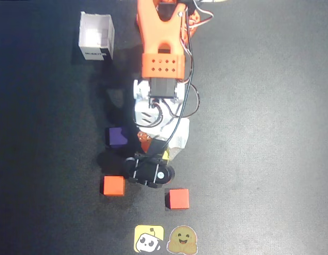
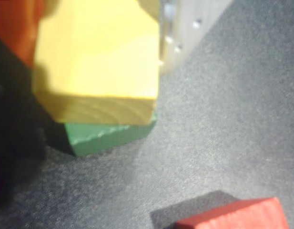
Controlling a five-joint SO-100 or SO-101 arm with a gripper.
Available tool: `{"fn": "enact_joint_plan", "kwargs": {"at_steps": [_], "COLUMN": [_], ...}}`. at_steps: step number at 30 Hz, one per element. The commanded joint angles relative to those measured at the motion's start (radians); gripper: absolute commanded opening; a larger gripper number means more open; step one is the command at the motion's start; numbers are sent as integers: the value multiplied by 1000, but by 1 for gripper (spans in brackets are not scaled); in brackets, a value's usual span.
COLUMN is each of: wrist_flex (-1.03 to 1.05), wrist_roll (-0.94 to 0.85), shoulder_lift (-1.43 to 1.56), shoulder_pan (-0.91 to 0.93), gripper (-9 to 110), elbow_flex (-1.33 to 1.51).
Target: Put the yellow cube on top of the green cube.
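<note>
The hand (image 1: 162, 155) is seen closed on the yellow cube (image 2: 101, 62), which is held directly over the green cube (image 2: 106, 136) in the wrist view. The yellow block appears to rest on, or hang just above, the green one; contact cannot be confirmed. Its lower edge is turned slightly against the green top, so the faces are not squared.

In the overhead view only a sliver of yellow is visible at the arm's 3 o'clock edge, and the green cube is hidden beneath the arm.

Wood grain is shown on the yellow cube's front face, so it is judged light, rigid and unlikely to be damaged. Its smooth painted sides may be a little slippery, and a grip across two opposite flat faces, near mid-height, is judged best.

Around the stack, a purple cube (image 1: 117, 136) is found close by at 10 o'clock. One red cube (image 1: 114, 186) lies at 8 o'clock and another red cube (image 1: 178, 199) at 5 o'clock, both near; the latter is probably the red block at the wrist view's lower edge. A clear box (image 1: 97, 36) stands well apart at 11 o'clock, and two stickers (image 1: 166, 239) are set at 6 o'clock on the dark counter (image 1: 270, 133).

Nothing is seen blocking the stack, though the purple cube could be nudged on withdrawal.
</note>
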Motion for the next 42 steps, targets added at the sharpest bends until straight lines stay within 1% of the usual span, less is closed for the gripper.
{"fn": "enact_joint_plan", "kwargs": {"at_steps": [1, 9, 10, 11, 16, 18, 19, 31, 42], "wrist_flex": [-8, -12, -12, -14, -20, -23, -26, -29, -29], "wrist_roll": [-3, 6, 6, 6, 8, 8, 8, 6, -8], "shoulder_lift": [18, 21, 21, 25, 31, 32, 34, 95, 255], "shoulder_pan": [0, 0, 0, 0, 2, 2, 2, -3, -14], "gripper": [6, 6, 9, 15, 16, 23, 24, 24, 24], "elbow_flex": [12, 25, 23, 23, 23, 23, 23, 15, 51]}}
